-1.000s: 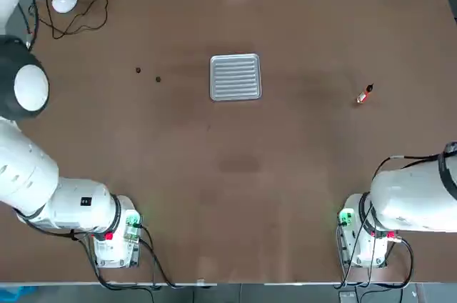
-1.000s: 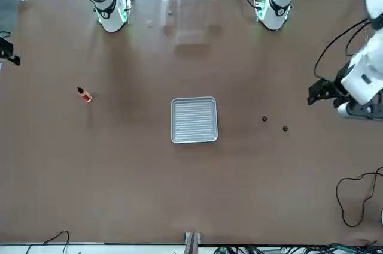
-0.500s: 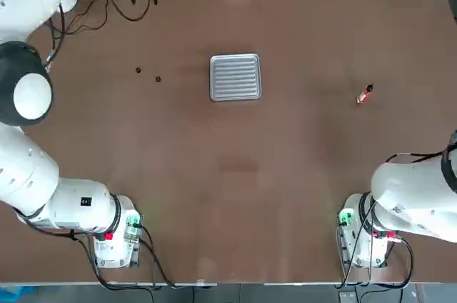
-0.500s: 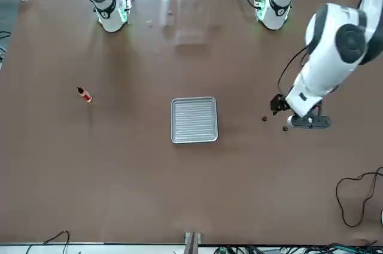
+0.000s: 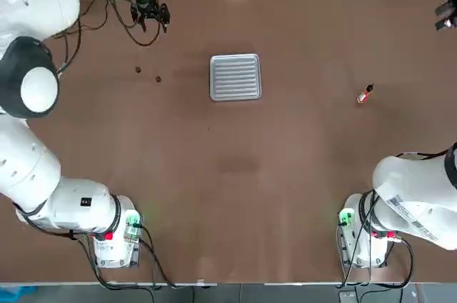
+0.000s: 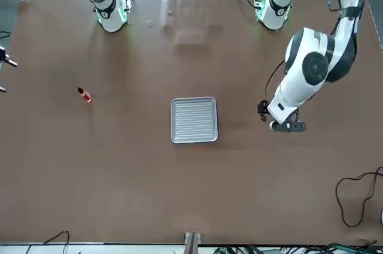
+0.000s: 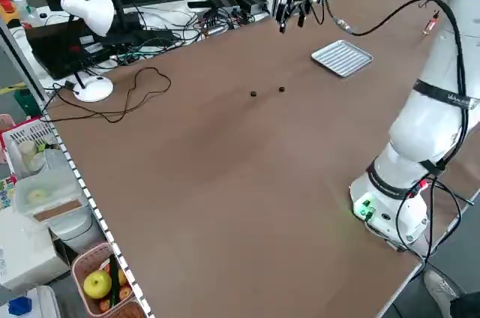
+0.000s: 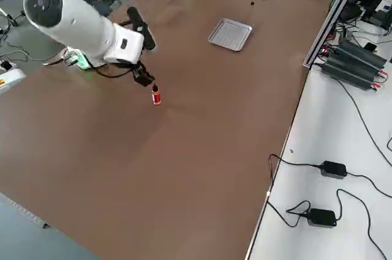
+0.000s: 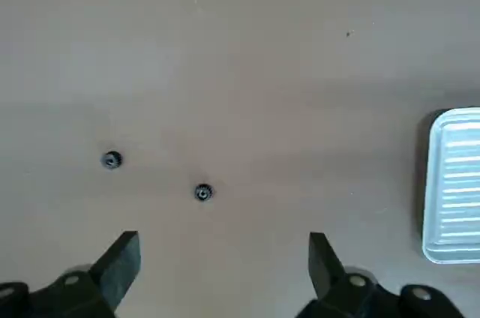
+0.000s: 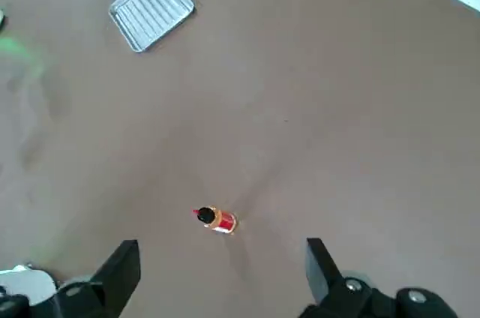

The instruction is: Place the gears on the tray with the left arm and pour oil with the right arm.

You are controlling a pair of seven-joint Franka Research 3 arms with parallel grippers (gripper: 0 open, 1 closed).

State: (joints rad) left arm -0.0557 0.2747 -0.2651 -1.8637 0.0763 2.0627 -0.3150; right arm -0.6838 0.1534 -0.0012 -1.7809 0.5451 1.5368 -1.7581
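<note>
Two gears (image 9: 203,192) beside a ribbed tray (image 9: 454,190), oil bottle (image 10: 218,219) apart — left (image 9: 225,258) and right (image 10: 223,262) grippers above, fingers spread

Two gears (image 9: 203,192), one tray (image 5: 235,77), one bottle (image 8: 156,95).

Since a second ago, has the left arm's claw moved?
Yes: the left gripper has moved toward the tray, as the front view shows.

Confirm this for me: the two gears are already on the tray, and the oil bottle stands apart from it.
Not right: the gears lie on the bare table beside the tray, as the top view shows. The rest holds.
</note>
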